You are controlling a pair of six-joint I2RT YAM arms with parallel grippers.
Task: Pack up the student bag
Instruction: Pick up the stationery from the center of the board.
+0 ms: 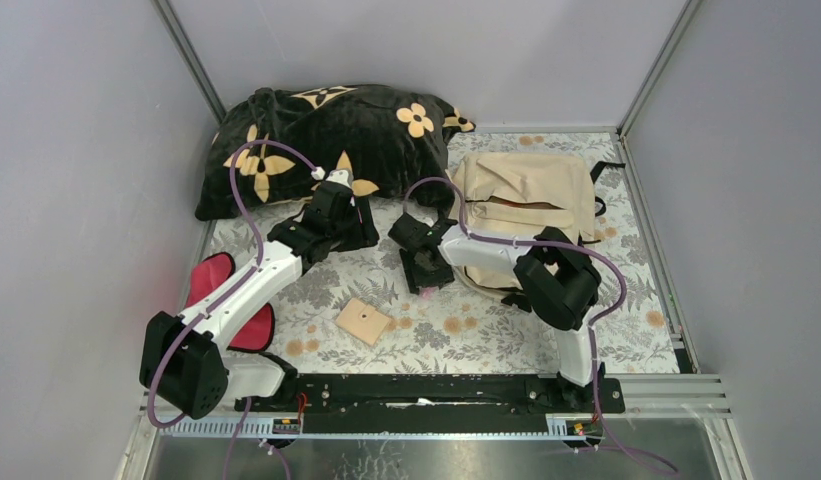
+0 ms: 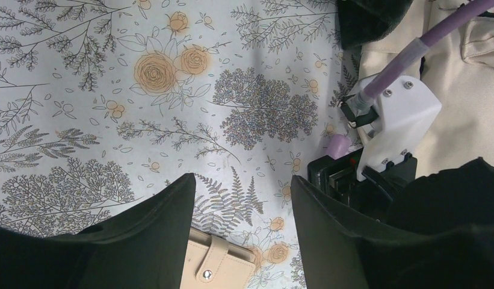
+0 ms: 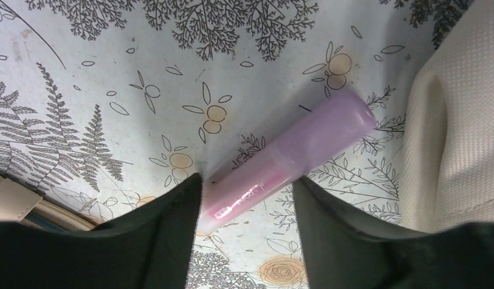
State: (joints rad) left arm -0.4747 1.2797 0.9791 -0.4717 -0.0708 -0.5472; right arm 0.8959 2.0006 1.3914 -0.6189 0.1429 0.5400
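Observation:
The beige student bag (image 1: 526,190) lies at the back right of the floral table, its fabric also showing in the left wrist view (image 2: 461,90) and the right wrist view (image 3: 455,138). A translucent purple tube (image 3: 292,156) lies on the cloth just left of the bag (image 1: 427,293). My right gripper (image 3: 247,183) is down over the tube's near end. Its jaws straddle it: the left finger touches the tube and the right finger is at its edge. My left gripper (image 2: 243,183) hovers open and empty over the cloth, left of the right gripper (image 1: 426,270).
A beige snap-strap wallet (image 1: 364,322) lies near the front centre, in front of my left fingers (image 2: 223,265). A black flower-patterned pillow (image 1: 326,140) fills the back left. A red-and-black pouch (image 1: 221,300) sits at the left edge. Grey walls close in three sides.

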